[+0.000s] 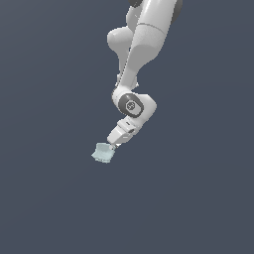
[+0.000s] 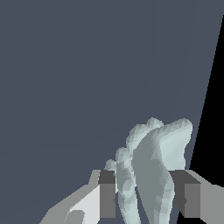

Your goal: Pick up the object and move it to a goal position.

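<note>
dark grey backdrop; one hand [image 2: 144, 197] grips one mint object [image 1: 102, 153]

pale mint object [image 2: 153, 175], between fingers [image 2: 107, 194]

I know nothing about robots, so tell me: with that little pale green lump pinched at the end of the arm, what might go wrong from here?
1. The object looks lumpy and uneven in the wrist view, so the flat fingers may touch only a few bumps; it might slip or twist.
2. In the exterior view the object hangs mostly beyond the gripper, seemingly held near one edge, so a fast swing could shake it loose.
3. No goal marker shows in either view, so I cannot judge how far it must travel.
</note>
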You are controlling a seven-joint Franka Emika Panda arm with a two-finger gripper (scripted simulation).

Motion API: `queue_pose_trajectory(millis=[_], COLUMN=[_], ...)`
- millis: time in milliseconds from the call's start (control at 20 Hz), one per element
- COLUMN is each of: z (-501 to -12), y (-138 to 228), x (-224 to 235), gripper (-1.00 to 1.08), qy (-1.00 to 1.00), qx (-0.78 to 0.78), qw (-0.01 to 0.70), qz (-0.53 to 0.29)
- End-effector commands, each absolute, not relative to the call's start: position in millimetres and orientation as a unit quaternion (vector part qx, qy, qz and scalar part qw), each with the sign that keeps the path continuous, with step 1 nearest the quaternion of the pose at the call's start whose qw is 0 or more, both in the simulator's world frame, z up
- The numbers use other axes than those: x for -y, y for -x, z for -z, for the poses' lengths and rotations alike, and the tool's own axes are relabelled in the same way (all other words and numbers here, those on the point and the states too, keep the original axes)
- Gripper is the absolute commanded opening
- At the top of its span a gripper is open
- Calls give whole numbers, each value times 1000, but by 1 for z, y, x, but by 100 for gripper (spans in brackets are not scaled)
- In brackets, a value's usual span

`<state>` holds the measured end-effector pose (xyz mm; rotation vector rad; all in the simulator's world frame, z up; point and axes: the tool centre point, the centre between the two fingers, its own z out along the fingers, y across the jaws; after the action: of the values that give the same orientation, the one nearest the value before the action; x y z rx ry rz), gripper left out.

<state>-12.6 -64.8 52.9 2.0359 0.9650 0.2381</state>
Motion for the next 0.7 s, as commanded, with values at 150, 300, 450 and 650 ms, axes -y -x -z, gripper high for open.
queue_pose_trajectory(millis=[150,300,450,650], z=[-54,-54,-55,-55], y=[29,36,41,46], x=[98,113,124,135], gripper=[-100,-100,-100,-100], qy=[-813,-813,-813,-812], qx=[-386,-386,-386,-386], qw=[425,425,426,427], qz=[-95,-96,-96,-97])
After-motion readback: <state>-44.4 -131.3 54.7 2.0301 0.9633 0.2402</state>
